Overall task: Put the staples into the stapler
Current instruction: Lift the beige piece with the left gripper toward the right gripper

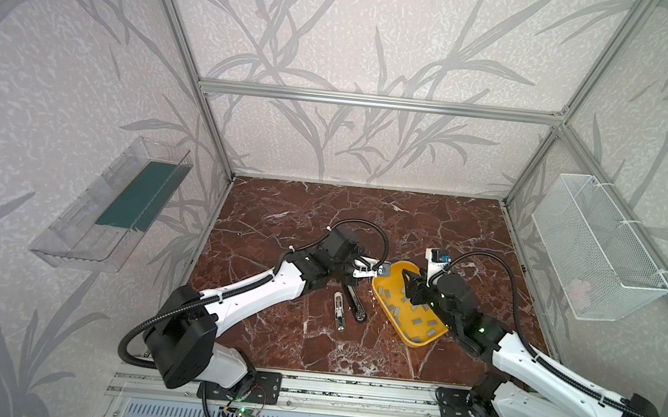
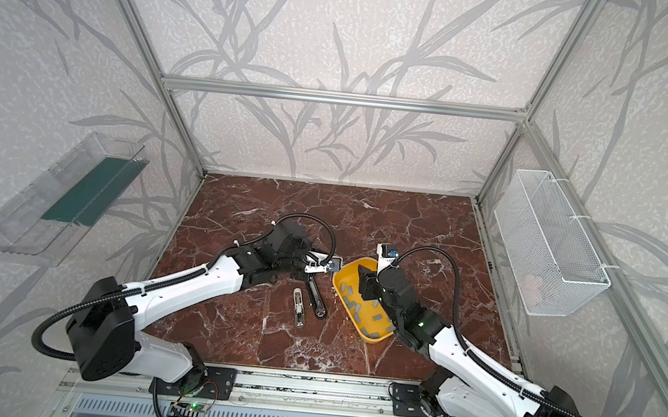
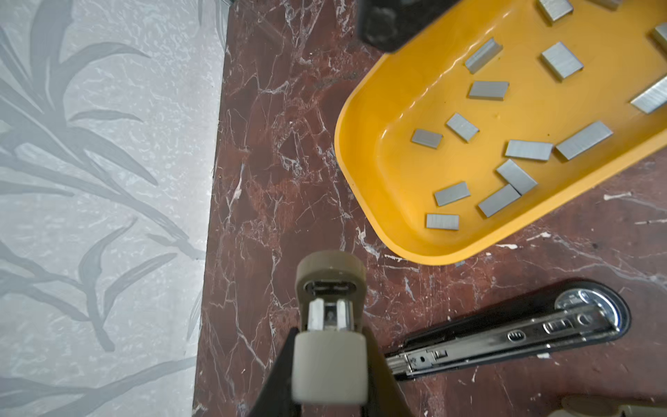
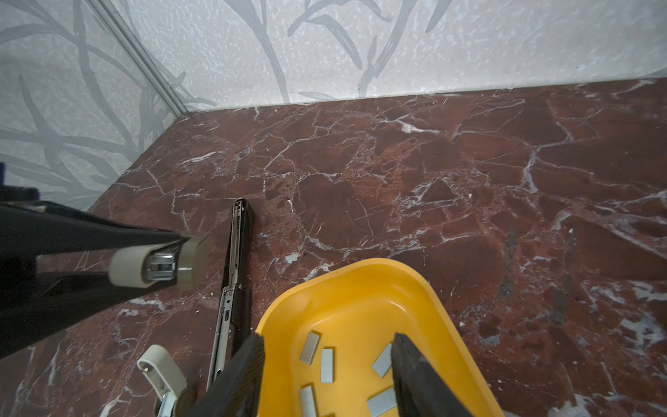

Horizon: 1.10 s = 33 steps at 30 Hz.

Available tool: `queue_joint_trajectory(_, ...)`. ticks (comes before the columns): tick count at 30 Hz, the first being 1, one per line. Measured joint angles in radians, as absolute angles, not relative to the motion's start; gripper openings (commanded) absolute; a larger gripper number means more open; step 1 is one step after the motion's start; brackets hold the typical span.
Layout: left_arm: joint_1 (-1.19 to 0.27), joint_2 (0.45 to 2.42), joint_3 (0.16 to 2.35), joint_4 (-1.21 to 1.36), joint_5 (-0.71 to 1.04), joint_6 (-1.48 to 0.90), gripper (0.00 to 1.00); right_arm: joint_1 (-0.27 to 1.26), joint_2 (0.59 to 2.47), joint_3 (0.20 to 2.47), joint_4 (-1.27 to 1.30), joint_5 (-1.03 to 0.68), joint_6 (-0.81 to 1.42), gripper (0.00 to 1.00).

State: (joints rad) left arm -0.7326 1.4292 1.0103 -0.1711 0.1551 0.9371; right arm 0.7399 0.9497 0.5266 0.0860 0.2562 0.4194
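Near L fingers [image 3: 328, 364]: stapler [image 3: 505, 335], apart.

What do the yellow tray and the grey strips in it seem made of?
Yellow tray: probably moulded plastic, glossy, with soft highlights on its rounded rim. Grey strips: likely metal staples, brushed sheen with fine parallel lines.

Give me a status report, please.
Left gripper shut on small beige stapler. Right gripper open over yellow tray. Another stapler lies on table beside tray, magazine exposed; nothing blocking it.
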Motion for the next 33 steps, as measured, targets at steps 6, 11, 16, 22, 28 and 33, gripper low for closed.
queue_joint_trajectory(6, -0.733, 1.380, 1.026, -0.129, 0.246, 0.890, 0.00, 0.740, 0.916, 0.495, 0.173, 0.147, 0.432, 0.56)
queue_joint_trajectory(11, -0.766, 1.344, 1.003, -0.107, 0.264, 0.909, 0.00, 0.740, 0.874, 0.428, 0.292, 0.046, 0.453, 0.49)
queue_joint_trajectory(16, -0.793, 1.345, 0.993, -0.109, 0.258, 0.933, 0.00, 0.740, 0.873, 0.391, 0.380, -0.020, 0.463, 0.48)
queue_joint_trajectory(22, -0.834, 1.351, 0.981, -0.130, 0.226, 0.975, 0.00, 0.740, 0.891, 0.389, 0.446, -0.062, 0.463, 0.48)
queue_joint_trajectory(28, -0.876, 1.370, 0.980, -0.158, 0.184, 0.994, 0.00, 0.740, 0.934, 0.389, 0.459, -0.056, 0.463, 0.44)
queue_joint_trajectory(33, -0.889, 1.370, 0.980, -0.173, 0.153, 0.984, 0.00, 0.740, 0.957, 0.389, 0.459, -0.035, 0.470, 0.37)
